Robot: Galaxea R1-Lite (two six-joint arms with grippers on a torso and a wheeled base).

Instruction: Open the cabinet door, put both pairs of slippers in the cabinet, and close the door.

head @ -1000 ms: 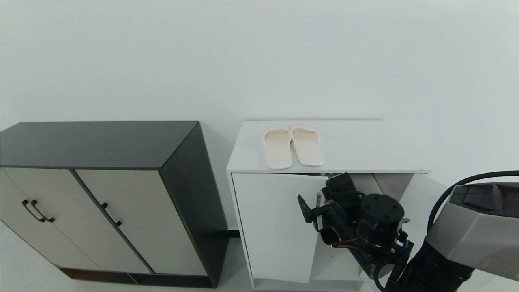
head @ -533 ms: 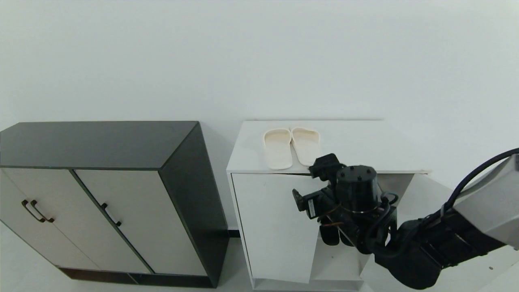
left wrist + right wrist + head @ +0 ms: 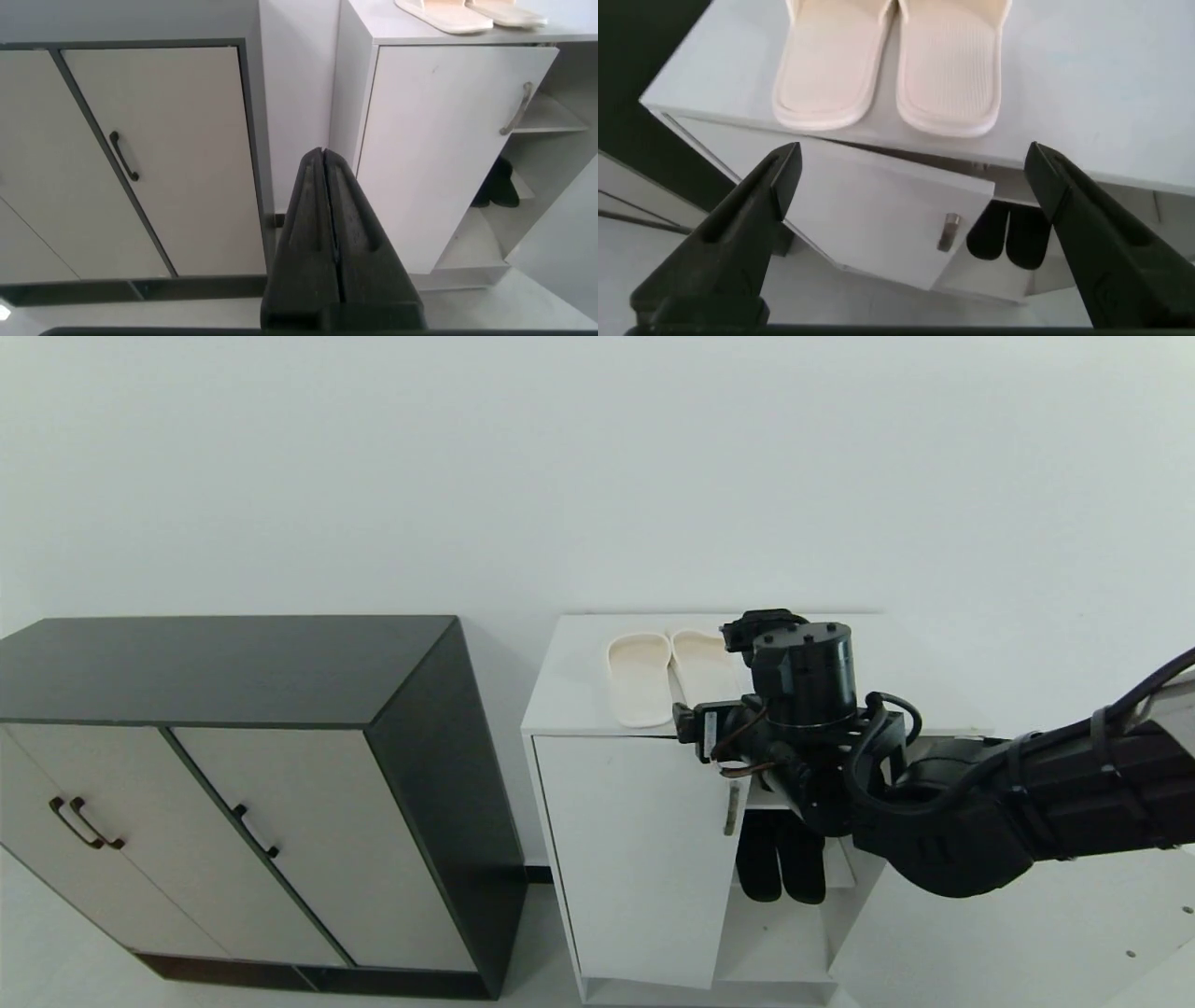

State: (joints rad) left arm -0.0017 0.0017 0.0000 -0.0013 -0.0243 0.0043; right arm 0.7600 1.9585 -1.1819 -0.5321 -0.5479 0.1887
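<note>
**Entry: second pair awaiting pickup; first pair stowed**

1. Left claw: fingers pressed together, holding nothing. It sits low and well back from both cabinets, and has no part in this step.
2. Right claw: spread wide and empty. It hovers over the front edge of the cabinet top, with its opening facing the cream slippers.
3. White cabinet: the right half stands open. The left door carries a handle and looks slightly ajar.
4. Black slippers: inside the cabinet, in the compartment under the shelf, side by side. Their long axis appears to run front to back.
5. Cream slippers: on the cabinet top, left of centre. The two lie side by side and touching.
   - The long axis runs from the front edge toward the wall.
   - The open footbed ends lie nearest the front edge, so the toes probably point to the wall.
6. Dark cabinet: stands to the left with its doors shut. It is not involved.

Step in hand, as judged: one pair is stored and the approach to the cream pair is under way.

Next move calls for:
- carrying the open right claw forward and down until it straddles both slippers across their width;
- pinching the two together so that neither slides off the front edge.
</note>
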